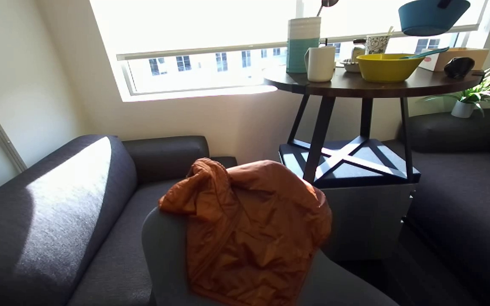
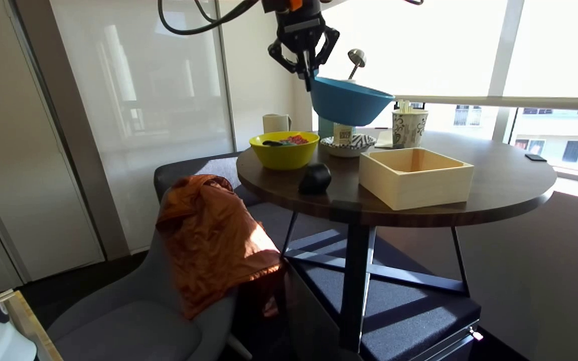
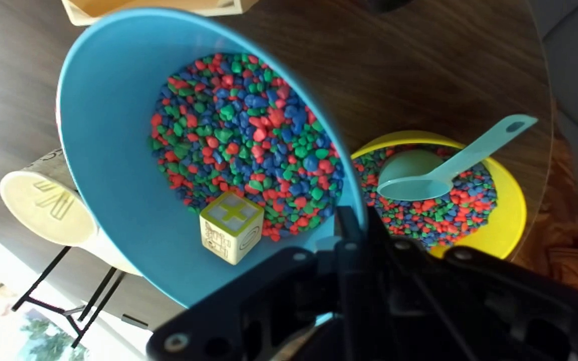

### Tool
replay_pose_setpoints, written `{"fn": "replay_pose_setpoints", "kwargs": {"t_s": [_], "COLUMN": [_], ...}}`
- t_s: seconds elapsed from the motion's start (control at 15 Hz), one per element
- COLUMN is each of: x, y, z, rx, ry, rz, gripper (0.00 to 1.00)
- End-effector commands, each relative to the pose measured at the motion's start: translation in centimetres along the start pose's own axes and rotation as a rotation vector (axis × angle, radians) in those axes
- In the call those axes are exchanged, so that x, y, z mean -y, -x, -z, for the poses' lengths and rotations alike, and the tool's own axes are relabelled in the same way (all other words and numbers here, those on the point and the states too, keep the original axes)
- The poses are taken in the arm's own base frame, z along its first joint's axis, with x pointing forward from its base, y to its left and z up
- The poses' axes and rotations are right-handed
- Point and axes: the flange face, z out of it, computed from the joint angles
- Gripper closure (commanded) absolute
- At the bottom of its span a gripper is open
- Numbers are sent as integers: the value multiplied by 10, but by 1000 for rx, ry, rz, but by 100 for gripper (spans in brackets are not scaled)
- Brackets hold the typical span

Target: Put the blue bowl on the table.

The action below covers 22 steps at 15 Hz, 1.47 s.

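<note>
Blue bowl (image 2: 351,104) hangs tilted, rim pinched in the end effector (image 2: 310,80).

Lounge area, home or office unclear: dark sofas (image 1: 72,204), round table (image 2: 499,165), potted plant (image 1: 465,107), window blind (image 1: 206,25).

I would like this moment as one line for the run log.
jaws: shut on blue bowl; pose: tilted, above round brown table; contents: colored pebbles, toy block; placing: not yet done

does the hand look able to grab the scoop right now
Probably not: the hand is closed on the blue bowl, so would likely need to set that down first. The scoop itself looks free, its handle jutting from the yellow bowl.
</note>
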Motion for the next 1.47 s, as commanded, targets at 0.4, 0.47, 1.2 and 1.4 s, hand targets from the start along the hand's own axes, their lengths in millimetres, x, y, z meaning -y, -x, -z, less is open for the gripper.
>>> {"fn": "replay_pose_setpoints", "kwargs": {"t_s": [0.4, 0.47, 1.2, 1.4], "x": [9, 7, -26, -30], "y": [-41, -47, -34, -32], "z": [-45, -51, -75, -81], "rx": [-11, -5, 14, 23], "ry": [-31, -21, 36, 36], "rz": [125, 130, 53, 52], "gripper": [99, 99, 99, 99]}}
